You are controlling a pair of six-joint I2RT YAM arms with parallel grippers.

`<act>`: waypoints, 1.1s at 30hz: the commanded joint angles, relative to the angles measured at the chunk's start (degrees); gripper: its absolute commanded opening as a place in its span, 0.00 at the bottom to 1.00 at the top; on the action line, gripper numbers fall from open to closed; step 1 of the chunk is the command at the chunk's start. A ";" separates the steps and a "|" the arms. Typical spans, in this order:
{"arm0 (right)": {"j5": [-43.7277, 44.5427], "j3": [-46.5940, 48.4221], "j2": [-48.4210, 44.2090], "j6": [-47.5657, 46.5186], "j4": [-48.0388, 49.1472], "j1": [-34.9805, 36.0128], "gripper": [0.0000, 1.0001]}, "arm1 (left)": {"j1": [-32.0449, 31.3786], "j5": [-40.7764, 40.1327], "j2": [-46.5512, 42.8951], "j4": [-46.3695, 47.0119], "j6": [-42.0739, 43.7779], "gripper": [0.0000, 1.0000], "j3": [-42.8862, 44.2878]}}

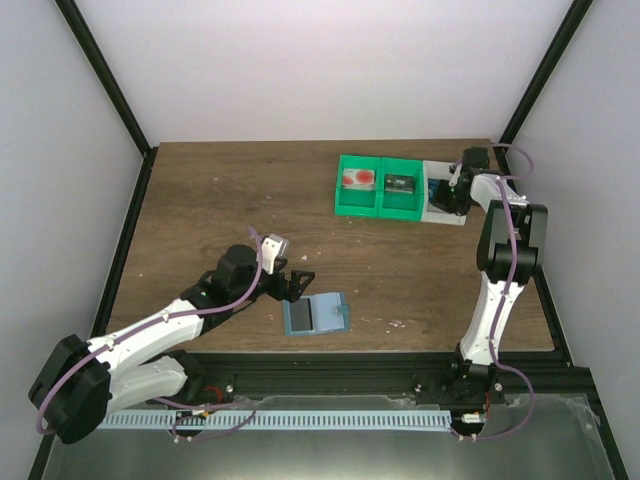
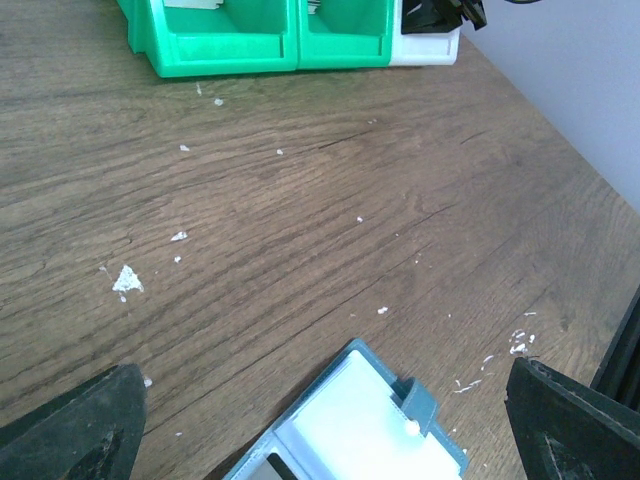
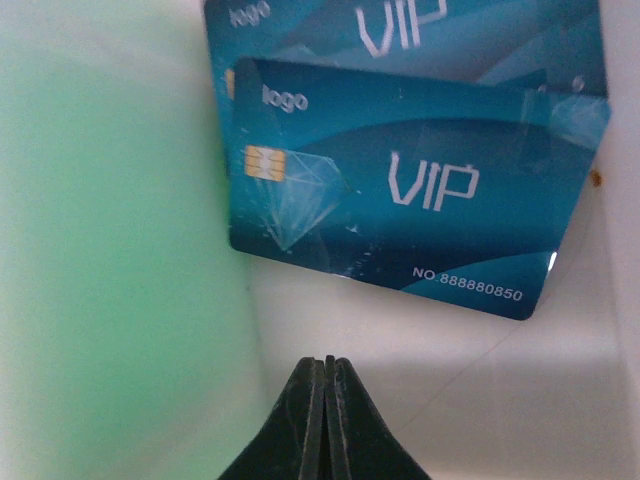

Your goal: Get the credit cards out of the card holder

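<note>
1. My left gripper, spread wide, has room forward over the table to the green bins; the card holder lies just below.
2. My right gripper, closed, sits in the white bin: cards ahead, wall left.

Two joined green bins stand far back on the wooden table. A white bin touches their right side. White flecks lie in front of them.

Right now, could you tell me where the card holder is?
In the top view, the card holder lies near the front edge of the table, beside the left gripper.
</note>
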 commanded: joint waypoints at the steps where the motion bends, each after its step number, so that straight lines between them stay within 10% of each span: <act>1: -0.13 3.02 2.89 -1.21 -0.83 0.30 0.00 | 0.37 -0.76 0.65 -0.98 0.02 1.00 1.79; 33: 10.75 7.34 6.65 -3.53 9.63 0.40 0.01 | 0.42 -1.28 2.21 -1.66 1.33 1.00 3.01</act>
